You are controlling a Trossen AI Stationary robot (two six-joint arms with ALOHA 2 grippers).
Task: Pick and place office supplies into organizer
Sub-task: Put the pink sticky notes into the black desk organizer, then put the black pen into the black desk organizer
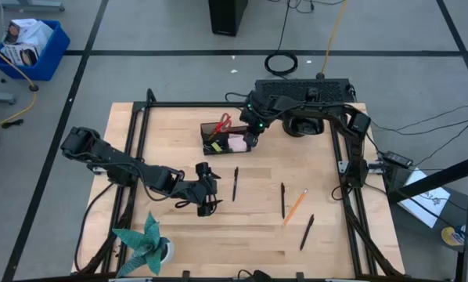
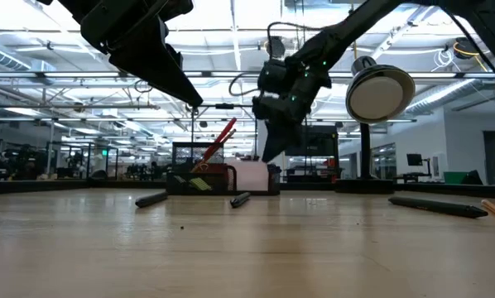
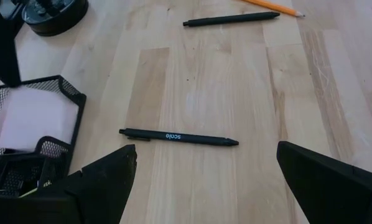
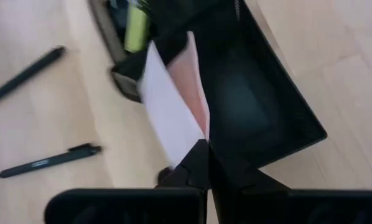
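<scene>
While I look down from the high view, my left gripper (image 1: 208, 205) hangs low in the frame left of centre, fingers (image 3: 99, 180) spread wide apart, just left of a black pen (image 1: 235, 183) lying on the desk (image 1: 257, 235). Right of it lie two more pens (image 1: 282, 200) and an orange pencil (image 1: 296, 206). Higher up, at centre, my right gripper (image 1: 250, 142) pinches a pink sticky-note pad (image 4: 176, 102) over the organizer (image 1: 218, 138), where red scissors (image 1: 222, 123) stand.

A teal paper plant (image 1: 145, 244) stands at the table's (image 1: 179, 227) front-left corner.
</scene>
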